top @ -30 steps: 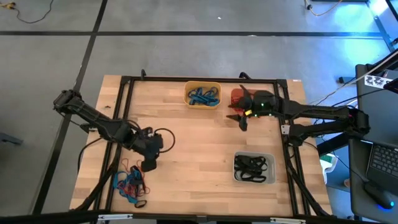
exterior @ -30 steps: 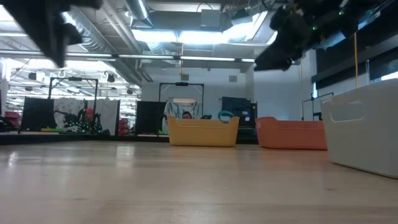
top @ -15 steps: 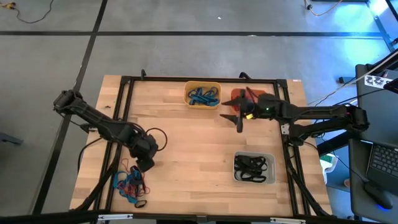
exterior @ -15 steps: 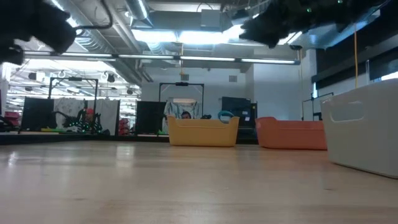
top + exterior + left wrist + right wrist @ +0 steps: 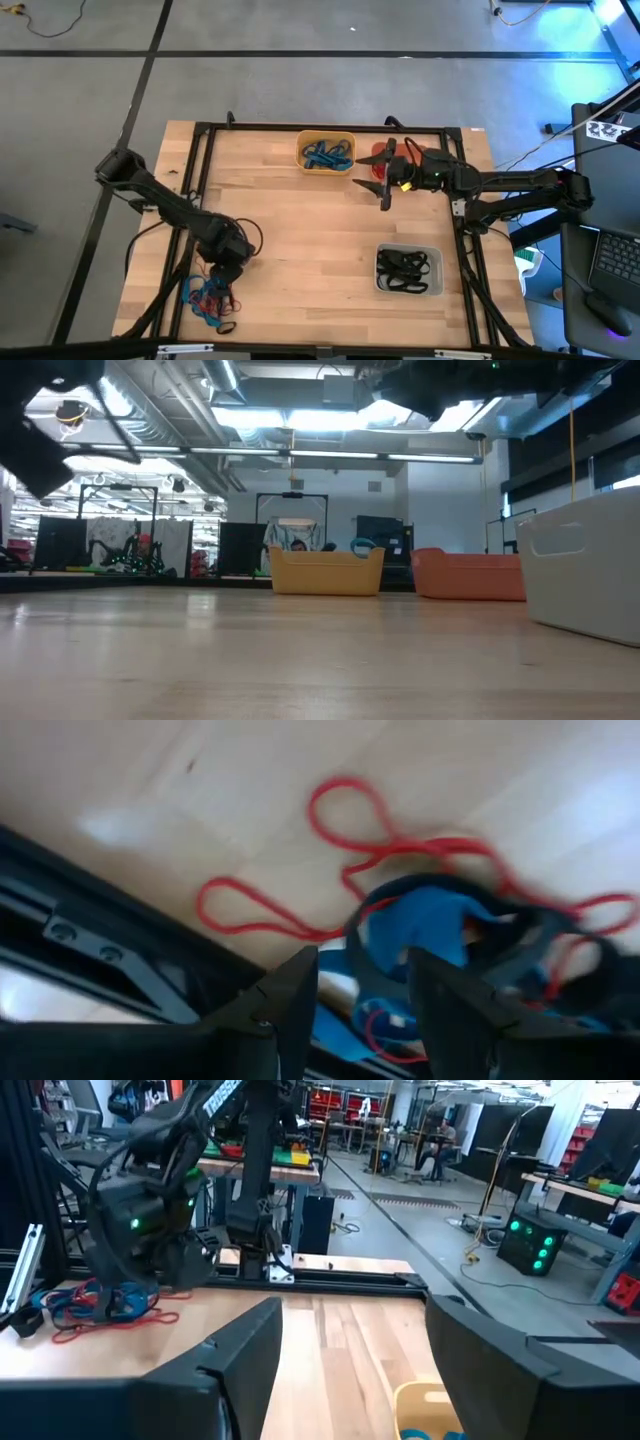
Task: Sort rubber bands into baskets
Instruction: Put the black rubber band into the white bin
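A tangle of red, blue and black rubber bands (image 5: 208, 298) lies on the wooden table near its near left corner. My left gripper (image 5: 224, 270) points steeply down just above the pile's far edge. In the left wrist view the left gripper (image 5: 362, 1005) is open, with a black loop and blue bands (image 5: 420, 925) under the gap. My right gripper (image 5: 376, 188) hangs level and open beside the orange basket (image 5: 384, 156), nothing between its fingers (image 5: 240, 1370). The yellow basket (image 5: 327, 151) holds blue bands and the pale grey basket (image 5: 408, 270) black ones.
A black frame rail (image 5: 190, 210) runs along the table's left side, close to the pile. The low view shows the yellow basket (image 5: 327, 572), the orange basket (image 5: 468, 575) and the grey basket (image 5: 590, 565) standing on the tabletop. Bare wood (image 5: 310, 240) lies mid-table.
My left gripper has sunk toward the rubber band pile, moving toward the table's near edge, and has rolled about its own axis. My right gripper has risen a little and tipped up to level beside the orange basket. Neither gripper's gap has changed.
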`<state>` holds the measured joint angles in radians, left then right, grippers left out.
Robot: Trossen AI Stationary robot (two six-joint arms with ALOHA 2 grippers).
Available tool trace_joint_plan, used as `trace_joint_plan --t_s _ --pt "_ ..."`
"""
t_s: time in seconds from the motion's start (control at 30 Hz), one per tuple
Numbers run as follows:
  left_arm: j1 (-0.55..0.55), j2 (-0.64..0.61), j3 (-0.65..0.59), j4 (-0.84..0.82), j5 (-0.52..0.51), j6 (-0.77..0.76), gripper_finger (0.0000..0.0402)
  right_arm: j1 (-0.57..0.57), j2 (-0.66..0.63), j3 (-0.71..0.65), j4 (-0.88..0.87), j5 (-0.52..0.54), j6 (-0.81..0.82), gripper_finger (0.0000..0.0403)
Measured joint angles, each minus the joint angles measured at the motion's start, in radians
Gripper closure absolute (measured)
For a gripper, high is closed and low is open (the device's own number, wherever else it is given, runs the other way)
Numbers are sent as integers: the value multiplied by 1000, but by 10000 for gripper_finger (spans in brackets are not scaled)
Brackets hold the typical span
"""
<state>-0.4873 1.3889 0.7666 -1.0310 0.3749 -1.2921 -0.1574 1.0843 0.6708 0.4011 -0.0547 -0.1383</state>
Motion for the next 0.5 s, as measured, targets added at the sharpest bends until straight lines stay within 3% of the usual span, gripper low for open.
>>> trace_joint_plan --t_s 0.5 --pt "-28 60 -8 98 73 64 258 0 0 0 -1 -1 10 155"
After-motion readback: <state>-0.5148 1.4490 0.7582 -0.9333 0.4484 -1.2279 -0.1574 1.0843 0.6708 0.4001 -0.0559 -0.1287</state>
